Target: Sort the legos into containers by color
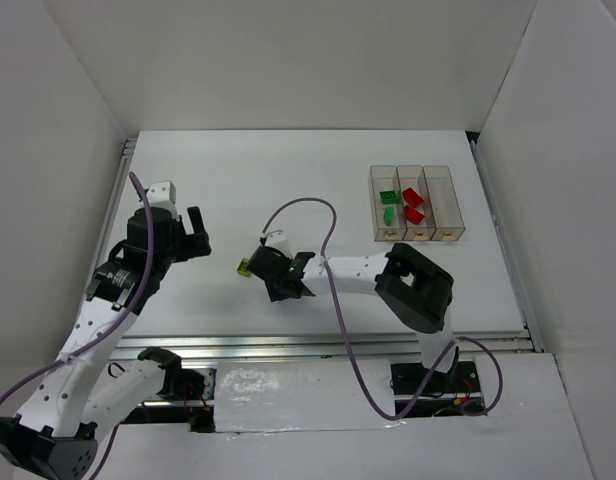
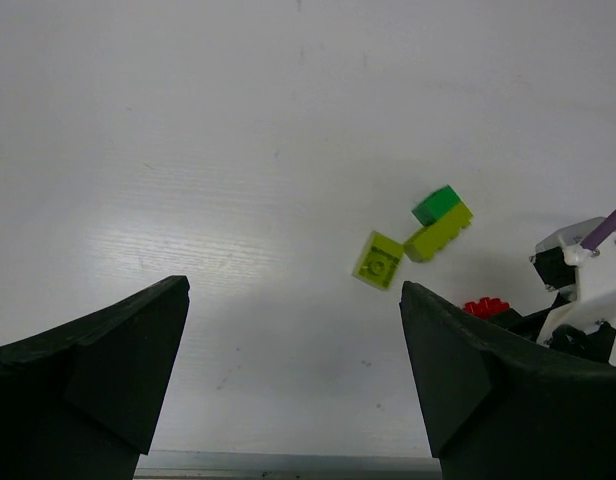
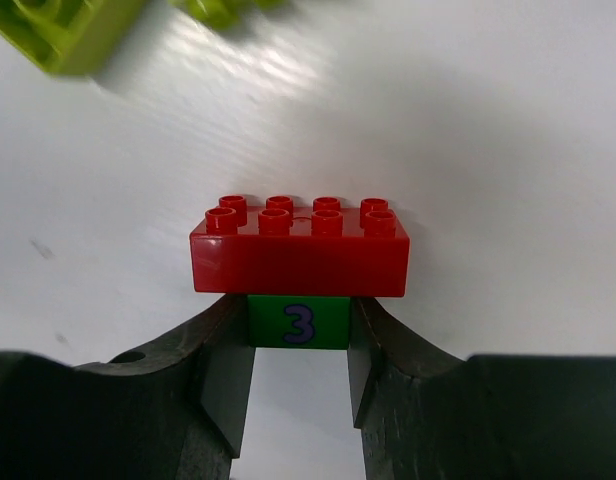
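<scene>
- We find the right fingers [image 3: 224, 370] closed narrowly on a green brick [image 3: 299, 321] marked "3".
- A red eight-stud brick [image 3: 299, 262] sits against the far side of that green brick, over the white surface [image 3: 488, 130].
- The left fingers [image 2: 108, 370] stand wide apart, holding nothing, above the same surface.
- Ahead of them lies a square yellow-green brick [image 2: 378, 260]. Just beside it is a longer yellow-green brick [image 2: 443, 233] with a dark green brick [image 2: 436, 205] on its far end.
- Well apart, at the far right of the surface, three clear bins [image 1: 443, 195] stand joined in a row.
- The left bin holds two green legos [image 1: 388, 197]; the middle bin holds two red legos [image 1: 413, 197].
</scene>
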`<act>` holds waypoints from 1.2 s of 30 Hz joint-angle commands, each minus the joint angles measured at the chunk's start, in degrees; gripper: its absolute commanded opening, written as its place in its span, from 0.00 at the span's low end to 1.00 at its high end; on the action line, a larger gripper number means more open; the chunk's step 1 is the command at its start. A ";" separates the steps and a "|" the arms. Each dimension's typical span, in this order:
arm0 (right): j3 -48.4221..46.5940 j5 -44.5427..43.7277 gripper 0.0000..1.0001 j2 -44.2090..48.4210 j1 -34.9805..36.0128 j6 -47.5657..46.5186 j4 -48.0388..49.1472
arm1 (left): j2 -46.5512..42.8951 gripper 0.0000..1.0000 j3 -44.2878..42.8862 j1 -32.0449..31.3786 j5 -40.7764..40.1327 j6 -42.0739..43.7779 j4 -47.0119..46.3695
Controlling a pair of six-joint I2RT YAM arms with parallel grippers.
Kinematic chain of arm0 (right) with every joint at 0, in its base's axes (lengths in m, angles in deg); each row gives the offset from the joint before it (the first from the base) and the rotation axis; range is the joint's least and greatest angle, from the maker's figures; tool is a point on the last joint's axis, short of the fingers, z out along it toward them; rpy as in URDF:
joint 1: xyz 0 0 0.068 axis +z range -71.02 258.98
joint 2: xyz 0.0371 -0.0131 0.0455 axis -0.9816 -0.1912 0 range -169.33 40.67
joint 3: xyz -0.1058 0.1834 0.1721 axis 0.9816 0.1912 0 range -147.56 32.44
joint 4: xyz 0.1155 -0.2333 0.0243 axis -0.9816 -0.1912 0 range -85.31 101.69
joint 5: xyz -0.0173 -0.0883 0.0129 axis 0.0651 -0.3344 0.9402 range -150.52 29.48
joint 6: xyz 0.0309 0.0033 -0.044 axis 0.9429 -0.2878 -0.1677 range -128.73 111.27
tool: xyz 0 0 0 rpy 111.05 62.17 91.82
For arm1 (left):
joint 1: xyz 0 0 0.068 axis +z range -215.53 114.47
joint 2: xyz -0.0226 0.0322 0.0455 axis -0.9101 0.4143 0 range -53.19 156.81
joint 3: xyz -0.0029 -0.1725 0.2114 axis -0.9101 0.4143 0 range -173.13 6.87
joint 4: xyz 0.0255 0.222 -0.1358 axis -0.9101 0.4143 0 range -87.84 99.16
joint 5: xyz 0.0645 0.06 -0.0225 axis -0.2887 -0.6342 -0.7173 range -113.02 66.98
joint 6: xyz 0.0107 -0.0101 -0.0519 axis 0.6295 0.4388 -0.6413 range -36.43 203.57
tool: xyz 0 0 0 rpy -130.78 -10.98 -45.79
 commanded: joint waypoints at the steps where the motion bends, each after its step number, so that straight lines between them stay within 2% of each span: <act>1: 6.33 -2.03 0.05 10.17 0.12 -3.02 4.29 | 2.19 0.99 -1.08 0.23 11.78 -0.94 -3.65; 3: 9.77 -1.77 0.04 14.49 0.21 -5.92 7.18 | 5.08 1.00 -1.43 0.23 18.66 -2.70 -4.96; 4: 13.27 -1.25 0.04 19.12 0.12 -7.06 8.07 | 6.23 0.99 -1.87 0.23 26.44 -4.80 -5.49; 7: 20.30 2.17 0.02 29.51 0.30 -13.11 11.15 | 10.62 0.99 -3.10 -0.38 39.56 -9.71 -8.47; 9: 23.23 3.76 0.02 36.79 0.21 -15.23 12.39 | 11.95 0.99 -2.41 -1.78 44.43 -13.06 -12.16; 11: 26.13 4.90 0.00 41.04 0.21 -17.52 12.39 | 12.65 0.99 -2.14 -6.34 47.34 -18.51 -18.84; 13: 27.80 5.43 0.00 46.31 0.21 -18.32 11.51 | 13.79 0.99 -3.62 -12.21 47.35 -21.67 -22.36; 16: 27.20 5.52 0.00 51.15 0.21 -18.23 8.00 | 16.78 0.99 -5.13 -17.07 48.66 -24.93 -25.17; 18: 27.89 6.05 0.00 54.83 0.21 -18.23 7.47 | 18.27 0.99 -4.69 -18.31 49.90 -26.52 -28.43; 23: 30.44 6.49 0.00 62.31 0.21 -18.58 9.13 | 20.65 0.97 -5.22 -21.04 46.65 -25.12 -26.15; 27: 31.06 6.93 0.00 63.12 0.21 -18.85 9.23 | 22.58 0.94 -4.42 -21.74 46.91 -25.91 -27.03; 33: 31.50 6.23 0.00 62.85 0.30 -19.02 10.10 | 23.99 0.85 -5.21 -23.41 47.00 -26.26 -27.91; 36: 31.24 4.56 0.00 62.85 0.30 -19.02 10.45 | 23.82 0.71 -5.30 -24.29 47.44 -26.79 -28.87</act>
